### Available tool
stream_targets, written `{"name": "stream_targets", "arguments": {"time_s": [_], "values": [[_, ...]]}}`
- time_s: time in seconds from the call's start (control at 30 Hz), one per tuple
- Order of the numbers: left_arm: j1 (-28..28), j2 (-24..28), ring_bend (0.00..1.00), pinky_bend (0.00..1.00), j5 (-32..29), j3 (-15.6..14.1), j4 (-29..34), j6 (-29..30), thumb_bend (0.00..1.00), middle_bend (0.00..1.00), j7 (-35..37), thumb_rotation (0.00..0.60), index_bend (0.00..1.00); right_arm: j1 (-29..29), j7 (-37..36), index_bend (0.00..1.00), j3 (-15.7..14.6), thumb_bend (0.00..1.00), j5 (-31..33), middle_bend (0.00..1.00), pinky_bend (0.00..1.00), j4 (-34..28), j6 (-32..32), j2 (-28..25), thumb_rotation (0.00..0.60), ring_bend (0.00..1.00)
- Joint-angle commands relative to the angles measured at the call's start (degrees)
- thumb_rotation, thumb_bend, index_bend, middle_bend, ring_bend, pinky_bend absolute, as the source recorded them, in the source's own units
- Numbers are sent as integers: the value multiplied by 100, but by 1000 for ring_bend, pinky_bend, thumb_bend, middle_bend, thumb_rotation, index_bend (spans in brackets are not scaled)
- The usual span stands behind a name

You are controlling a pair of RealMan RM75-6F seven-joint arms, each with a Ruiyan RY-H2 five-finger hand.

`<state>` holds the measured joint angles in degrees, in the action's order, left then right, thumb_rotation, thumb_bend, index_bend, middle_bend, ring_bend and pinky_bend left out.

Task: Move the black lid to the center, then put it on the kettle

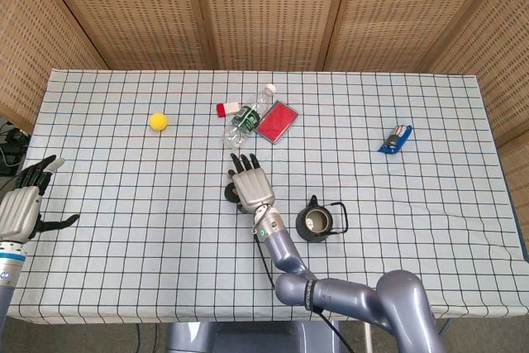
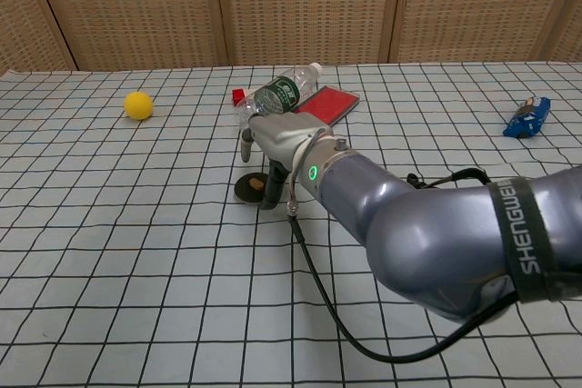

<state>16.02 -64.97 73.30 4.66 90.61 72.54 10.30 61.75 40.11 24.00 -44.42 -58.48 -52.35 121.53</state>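
While your right hand (image 1: 250, 185) hovered over the black lid (image 2: 249, 189), fingers extended and touching down beside it, I could not tell whether you gripped it. Off to its right, the kettle (image 1: 315, 222) stood uncovered; both steps remained.

right hand (image 1: 251, 187) fingers extended, palm down, perhaps grasping nothing, left hand (image 1: 21, 212) open
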Motion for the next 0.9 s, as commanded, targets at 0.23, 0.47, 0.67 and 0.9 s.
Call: {"name": "stream_targets", "arguments": {"time_s": [0.23, 0.47, 0.67, 0.9], "values": [[-28, 30, 0, 0, 30, 53, -6, -73, 163, 0, 106, 600, 0, 175, 137, 314, -13, 352, 110, 53, 0, 321, 86, 178, 600, 0], [-35, 56, 0, 0, 48, 79, -4, -142, 162, 0, 181, 600, 0, 279, 128, 322, 5, 353, 89, 53, 0, 596, 147, 288, 600, 0], [-36, 76, 0, 0, 67, 92, -6, -209, 160, 0, 248, 600, 0, 352, 136, 350, -4, 360, 60, 60, 0, 877, 210, 393, 600, 0], [-28, 111, 0, 0, 121, 84, 14, -296, 160, 0, 340, 600, 0, 394, 229, 409, -40, 448, 21, 74, 0, 1124, 189, 517, 600, 0]]}}
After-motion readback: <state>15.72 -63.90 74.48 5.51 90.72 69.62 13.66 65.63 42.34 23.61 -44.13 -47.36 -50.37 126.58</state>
